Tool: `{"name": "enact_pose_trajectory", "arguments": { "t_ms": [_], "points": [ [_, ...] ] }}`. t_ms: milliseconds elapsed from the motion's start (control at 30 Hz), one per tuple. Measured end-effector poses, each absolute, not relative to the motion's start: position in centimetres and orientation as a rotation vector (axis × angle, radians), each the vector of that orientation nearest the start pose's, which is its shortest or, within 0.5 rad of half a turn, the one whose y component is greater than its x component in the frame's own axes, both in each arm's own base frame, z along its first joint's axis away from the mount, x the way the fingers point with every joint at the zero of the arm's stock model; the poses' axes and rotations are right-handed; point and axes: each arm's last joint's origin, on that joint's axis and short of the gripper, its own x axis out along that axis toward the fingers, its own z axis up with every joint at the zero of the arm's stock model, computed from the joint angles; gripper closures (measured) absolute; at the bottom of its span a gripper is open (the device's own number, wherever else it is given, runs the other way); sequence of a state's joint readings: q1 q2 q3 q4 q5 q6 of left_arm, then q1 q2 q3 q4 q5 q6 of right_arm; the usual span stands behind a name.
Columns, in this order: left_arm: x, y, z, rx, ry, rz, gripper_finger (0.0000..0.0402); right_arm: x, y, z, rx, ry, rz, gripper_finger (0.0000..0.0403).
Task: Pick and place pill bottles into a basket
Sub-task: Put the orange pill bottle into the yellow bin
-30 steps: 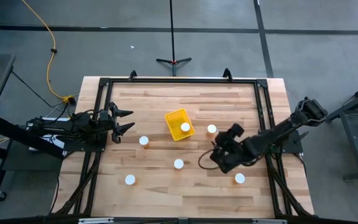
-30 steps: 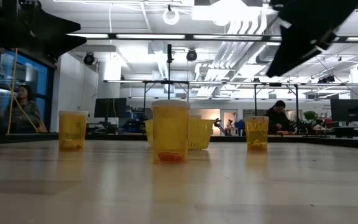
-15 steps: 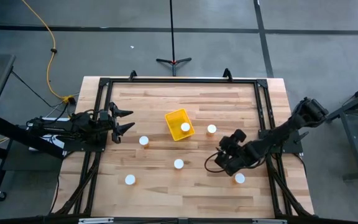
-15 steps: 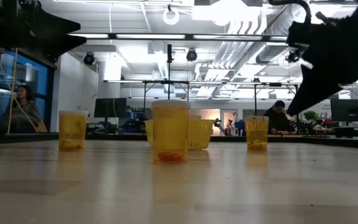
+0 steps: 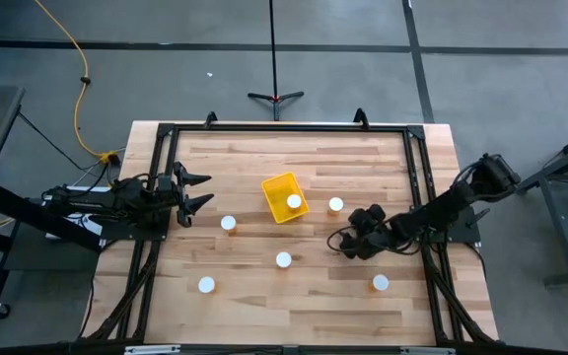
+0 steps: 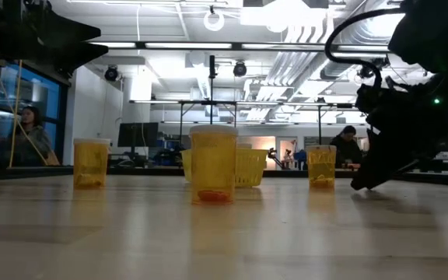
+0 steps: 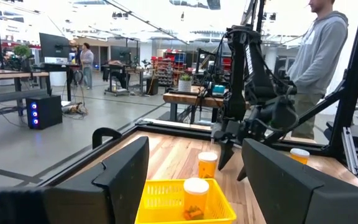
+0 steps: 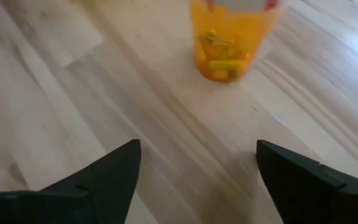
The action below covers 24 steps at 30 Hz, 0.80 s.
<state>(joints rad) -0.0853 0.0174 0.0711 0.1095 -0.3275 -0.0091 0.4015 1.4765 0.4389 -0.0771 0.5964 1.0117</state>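
Observation:
The yellow basket (image 5: 280, 189) stands near the table's middle with one white-capped orange pill bottle (image 5: 294, 201) upright in it. Several more bottles stand upright on the wood: one beside the basket (image 5: 335, 204), one at mid-left (image 5: 229, 223), one in the middle (image 5: 283, 259), and two near the front (image 5: 206, 285) (image 5: 380, 283). My right gripper (image 5: 343, 243) is open and empty, low over the table to the right of the middle bottle. A bottle (image 8: 234, 37) stands ahead of its fingers (image 8: 197, 144). My left gripper (image 5: 201, 191) waits open at the table's left edge.
A black frame (image 5: 284, 128) runs around the table's edges. The left wrist view shows the basket (image 7: 166, 199) ahead and my right arm (image 7: 253, 106) beyond it. People stand and sit in the room behind the table. Bare wood lies between the bottles.
My right gripper has come down from high above the table to just over the wood, moving slightly toward the front, and it now lies closer to level. The bottles and basket have stayed put.

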Motion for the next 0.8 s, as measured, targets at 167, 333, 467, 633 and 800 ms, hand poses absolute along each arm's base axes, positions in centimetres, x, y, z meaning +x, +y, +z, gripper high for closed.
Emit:
{"name": "enact_pose_trajectory", "arguments": {
  "t_ms": [167, 333, 467, 633, 800],
  "points": [
    [9.2, 0.1, 19.7, -0.043, -0.161, 0.241, 0.0110, 20.1, 6.4, 10.0, 0.314, 0.741, -0.559, 0.0063],
    [9.2, 0.1, 19.7, -0.042, -0.160, 0.241, 0.0110, 20.1, 5.7, 9.9, 0.230, 0.677, -0.613, 0.0064],
    [9.2, 0.1, 19.6, -0.042, -0.159, 0.241, 0.0110, 20.3, 4.8, 10.0, 0.200, 0.663, -0.656, 0.0065],
    [9.2, 0.1, 19.6, -0.042, -0.158, 0.241, 0.0110, 21.1, 3.8, 10.2, 0.179, 0.638, -0.668, 0.0064],
    [9.2, 0.1, 19.6, -0.042, -0.157, 0.241, 0.0110, 21.3, 2.8, 10.2, 0.171, 0.640, -0.704, 0.0065]
  ]
}}
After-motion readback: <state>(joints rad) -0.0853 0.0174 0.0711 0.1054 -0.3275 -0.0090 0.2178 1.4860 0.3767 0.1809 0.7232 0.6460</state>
